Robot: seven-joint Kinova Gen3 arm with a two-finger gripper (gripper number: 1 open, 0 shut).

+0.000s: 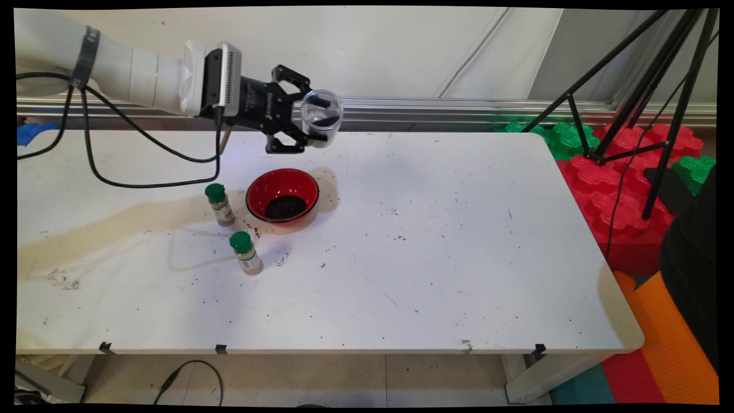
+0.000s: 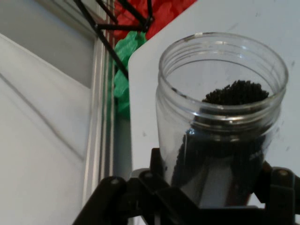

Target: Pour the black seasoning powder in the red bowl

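The black gripper pinches a clear plastic jar with dark bits inside, up above the white tabletop. Below sits a round red bowl holding dark bits. Two small green-capped bottles stand beside it.

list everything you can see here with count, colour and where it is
jar: 1, clear, dark grains inside, held on its side above the middle of the table's back edge
bowl: 1, red, dark grains inside, on table below the jar
spice bottles: 2, green caps, left of and in front of the bowl
table: 1, white, speckled with stray grains
tripod: 1, black, right of table
foam blocks: several, red and green, far right floor
end effector: 1, black, shut on the jar
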